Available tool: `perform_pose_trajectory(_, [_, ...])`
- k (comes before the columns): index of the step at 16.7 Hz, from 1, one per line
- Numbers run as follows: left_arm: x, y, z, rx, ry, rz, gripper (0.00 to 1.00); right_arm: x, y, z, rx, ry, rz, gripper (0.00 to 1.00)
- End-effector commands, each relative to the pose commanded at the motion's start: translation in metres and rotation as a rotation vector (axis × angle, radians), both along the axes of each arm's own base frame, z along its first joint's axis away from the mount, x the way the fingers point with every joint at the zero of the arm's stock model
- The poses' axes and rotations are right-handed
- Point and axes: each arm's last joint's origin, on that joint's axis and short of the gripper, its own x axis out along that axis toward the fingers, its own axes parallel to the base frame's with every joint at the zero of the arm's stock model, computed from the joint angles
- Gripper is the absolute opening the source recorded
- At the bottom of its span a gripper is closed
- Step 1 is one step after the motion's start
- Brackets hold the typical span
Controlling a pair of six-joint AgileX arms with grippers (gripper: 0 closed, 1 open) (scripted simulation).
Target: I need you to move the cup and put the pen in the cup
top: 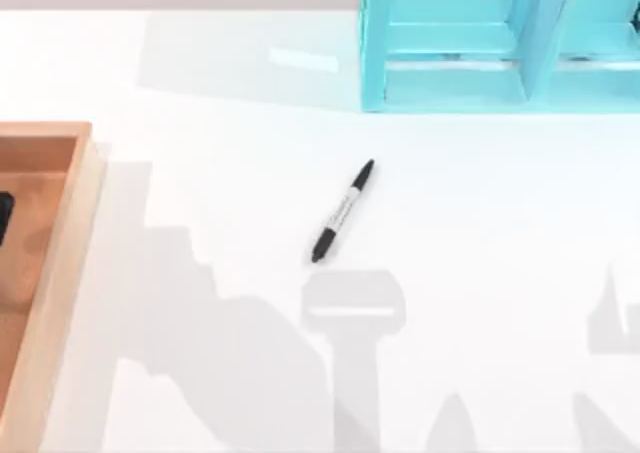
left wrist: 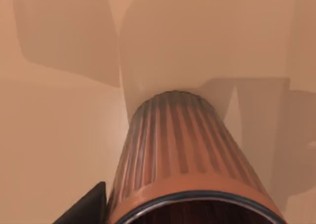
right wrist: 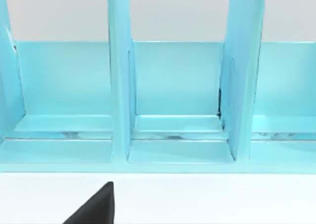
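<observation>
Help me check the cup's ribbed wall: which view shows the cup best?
The left wrist view: the cup sits close up, ribbed wall and dark rim plain. The top view has the wooden tray, the right wrist view the blue shelf.

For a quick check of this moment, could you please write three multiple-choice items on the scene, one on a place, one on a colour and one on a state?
1. Where does the pen lie?
A. On the white table, near its middle
B. Inside the wooden tray
C. In the rack

2. What colour is the divided rack at the table's far edge?
A. Red
B. Light blue
C. Black

3. How is the pen lying?
A. Standing upright in the cup
B. Flat and slanted, apart from tray and rack
C. Leaning on the tray

Answers:
1 A: the top view shows it on bare table, right of the wooden tray.
2 B: its walls are light blue in the top and right wrist views.
3 B: it lies flat and free; the cup appears in the left wrist view over a tan surface, with no pen.
</observation>
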Motion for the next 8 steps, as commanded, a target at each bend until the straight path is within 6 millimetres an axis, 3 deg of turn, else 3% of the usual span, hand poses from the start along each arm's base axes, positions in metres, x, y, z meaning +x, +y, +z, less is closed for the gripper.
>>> perform_pose_trajectory(5, [-0.0008,-0.0001,-0.0038,-0.001,0.003,0.0,1.0,0.0,0.0,0.0,0.0,0.0,0.0,1.0])
perform_pose_trajectory(8, [-0.0008,-0.0001,-0.0038,-0.001,0.003,0.0,0.77,0.0,0.0,0.0,0.0,0.0,0.0,1.0])
